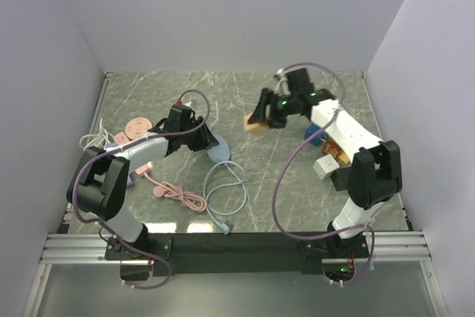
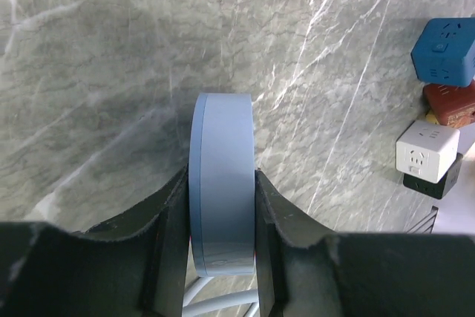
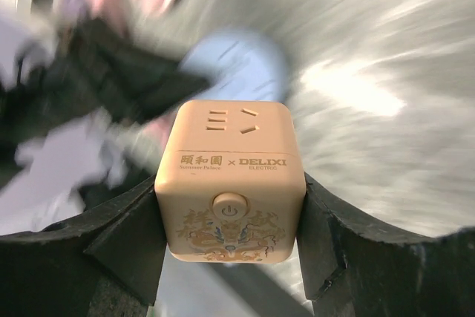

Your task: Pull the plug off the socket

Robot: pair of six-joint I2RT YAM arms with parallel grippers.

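Looks done bar the set-down: pale blue disc-shaped plastic socket (image 2: 221, 183) pinched edge-on in left gripper (image 1: 199, 139) near middle of grey marble table (image 1: 252, 94), apart from peach plastic cube plug (image 3: 230, 183) clamped in right gripper (image 1: 261, 118) at its 2 o'clock, visible slots empty, pale blue cable (image 2: 223, 301) trailing toward 6 o'clock

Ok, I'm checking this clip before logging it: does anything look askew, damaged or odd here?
Nothing damaged or spilled. The blue socket stands on edge, clamped in the left end effector; the peach plug cube sits in the right end effector, apart from it. Only oddity: heavy blur behind the cube in the right wrist view.
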